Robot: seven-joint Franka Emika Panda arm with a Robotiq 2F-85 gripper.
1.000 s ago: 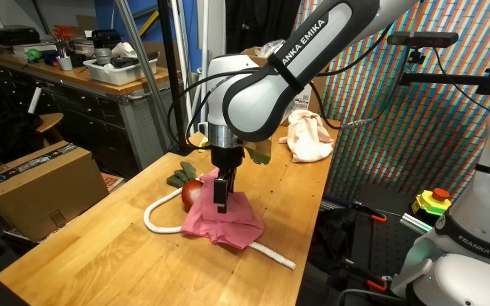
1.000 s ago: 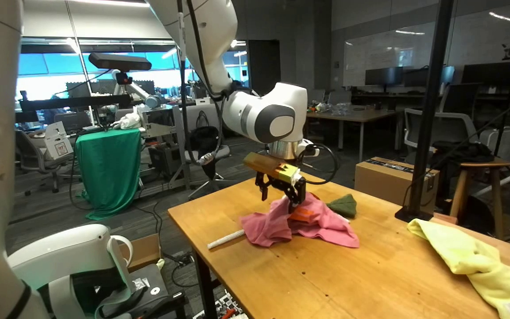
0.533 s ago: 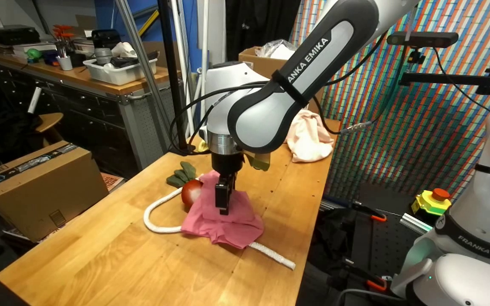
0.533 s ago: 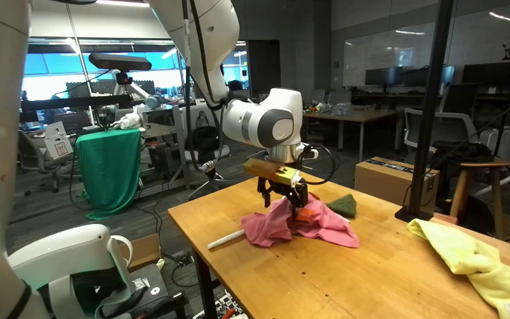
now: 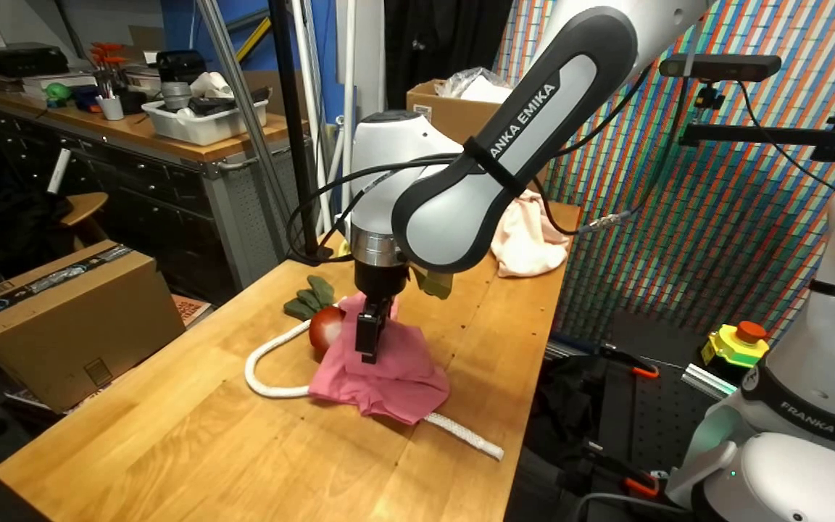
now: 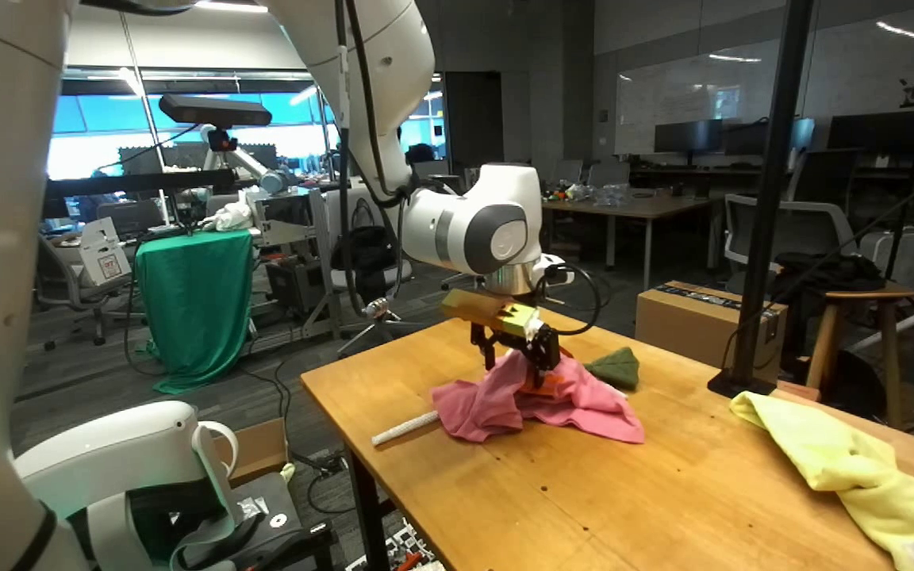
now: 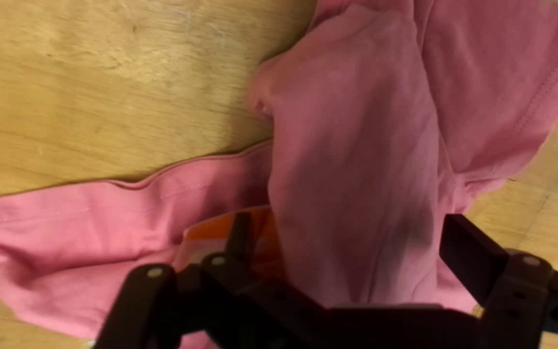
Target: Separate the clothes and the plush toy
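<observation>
Well, parted fingers (image 7: 472, 259) straddle pink cloth (image 7: 356, 169) — peach cloth (image 5: 530, 243) shows only in an exterior view.

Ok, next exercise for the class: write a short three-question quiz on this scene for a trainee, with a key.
1. True or false: the gripper is open.
2. What colour is the cloth lying over the white rope: A yellow, B pink, or C blue?
3. Fill in: in the wrist view, the bright patch showing beside a fold of that cloth is ____.

Key: 1. True. 2. B, pink. 3. Orange.
</observation>
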